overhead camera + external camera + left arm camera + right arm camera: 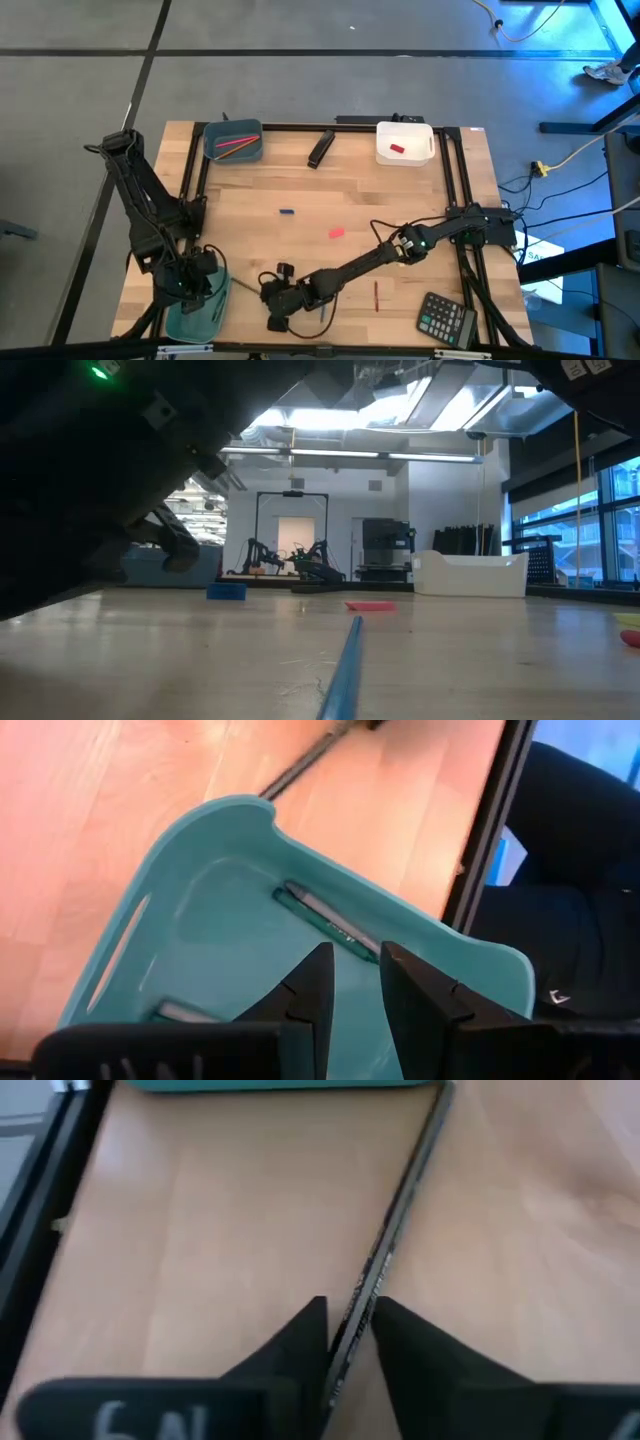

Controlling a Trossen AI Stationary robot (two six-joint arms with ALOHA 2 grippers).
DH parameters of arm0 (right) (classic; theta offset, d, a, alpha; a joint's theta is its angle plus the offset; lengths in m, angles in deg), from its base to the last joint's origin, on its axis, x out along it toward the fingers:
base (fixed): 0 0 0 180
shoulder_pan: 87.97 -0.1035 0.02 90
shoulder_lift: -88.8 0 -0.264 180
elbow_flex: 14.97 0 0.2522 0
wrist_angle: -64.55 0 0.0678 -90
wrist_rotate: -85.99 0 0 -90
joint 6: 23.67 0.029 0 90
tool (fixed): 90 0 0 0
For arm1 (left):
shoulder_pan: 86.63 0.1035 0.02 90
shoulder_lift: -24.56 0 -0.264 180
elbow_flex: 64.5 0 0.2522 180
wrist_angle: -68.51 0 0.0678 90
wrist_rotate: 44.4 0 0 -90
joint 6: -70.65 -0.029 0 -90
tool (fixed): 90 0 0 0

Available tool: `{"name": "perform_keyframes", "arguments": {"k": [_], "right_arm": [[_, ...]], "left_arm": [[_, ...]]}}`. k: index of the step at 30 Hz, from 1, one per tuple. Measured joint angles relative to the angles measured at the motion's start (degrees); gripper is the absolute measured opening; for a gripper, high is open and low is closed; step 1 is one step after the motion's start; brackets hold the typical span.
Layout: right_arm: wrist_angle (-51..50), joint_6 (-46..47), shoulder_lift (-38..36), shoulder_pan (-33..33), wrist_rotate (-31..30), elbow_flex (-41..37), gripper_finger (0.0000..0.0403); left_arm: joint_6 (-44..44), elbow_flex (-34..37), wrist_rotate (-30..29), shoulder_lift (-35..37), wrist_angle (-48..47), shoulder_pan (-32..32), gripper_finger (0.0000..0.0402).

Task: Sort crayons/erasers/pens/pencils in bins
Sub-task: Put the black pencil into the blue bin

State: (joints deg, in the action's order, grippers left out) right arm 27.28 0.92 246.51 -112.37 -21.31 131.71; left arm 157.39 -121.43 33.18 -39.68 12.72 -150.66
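The teal bin [190,318] sits at the near left corner with at least three pens [325,915] inside. My left gripper [355,970] hovers over it, open by a narrow gap and holding nothing. My right gripper [350,1320], reaching across from the right, is near the table's near edge just right of the teal bin [280,1084], closing on a dark grey pen [243,286]. A blue pencil [345,660], a dark red pen [376,296] and a pink eraser [336,233] lie on the table. The blue-grey bin [233,150] holds pink-red pencils, and the white bin [405,155] holds a red eraser. My right gripper has the dark grey pen between its two closing fingers near the pen's right-hand end [368,1285], coming from the table's right side and slanting down. The pen runs straight ahead of the fingers, low over the wood, and its far end [440,1095] reaches the teal bin's wall.
A black stapler-like object [320,148] lies at the far edge between the two far bins. A small blue piece [287,212] is mid-table. A black calculator [445,318] sits at the near right corner. Black frame rails [452,175] run along the table's sides.
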Motion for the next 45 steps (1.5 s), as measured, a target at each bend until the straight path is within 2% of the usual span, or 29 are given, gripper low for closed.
{"name": "perform_keyframes", "arguments": {"k": [5,8,12,19,24,29,36,42,45], "right_arm": [[-3.24,0.72,-0.22,0.73,0.84,0.02,0.0037],[-4.72,1.38,-0.33,0.93,1.07,0.04,0.0020],[-5.26,2.17,-0.41,1.14,1.14,0.04,0.0020],[-8.88,2.17,-2.31,1.09,-5.64,-0.18,0.0031],[-21.77,4.46,-5.10,1.51,-14.63,-0.53,0.0028],[-35.75,9.11,-7.15,1.61,-18.44,-0.74,0.0032],[-55.26,21.87,-9.03,0.82,-24.76,-0.61,0.0034],[-66.41,31.87,-10.25,-1.28,-28.82,-0.48,0.0034],[-66.52,33.27,-10.30,-1.86,-29.65,-0.48,0.0034]], "left_arm": [[-0.54,-0.49,-0.69,2.26,-0.15,0.00,0.0077],[-2.63,-2.97,-3.09,3.04,-1.54,-0.17,0.0077],[-6.38,-7.16,-7.29,3.14,-4.46,-0.55,0.0077],[-9.34,-9.27,-10.87,3.13,-6.68,-0.50,0.0077],[-9.38,-9.27,-12.31,3.11,-6.97,-0.49,0.0077],[-9.47,-9.27,-13.92,3.11,-7.30,-0.56,0.0077],[-14.25,-9.25,-19.73,0.76,-7.27,-0.30,0.0077],[-15.82,-9.22,-23.50,-3.46,-6.36,1.37,0.0077],[-18.15,-9.20,-23.52,-5.69,-5.51,3.32,0.0081]]}}
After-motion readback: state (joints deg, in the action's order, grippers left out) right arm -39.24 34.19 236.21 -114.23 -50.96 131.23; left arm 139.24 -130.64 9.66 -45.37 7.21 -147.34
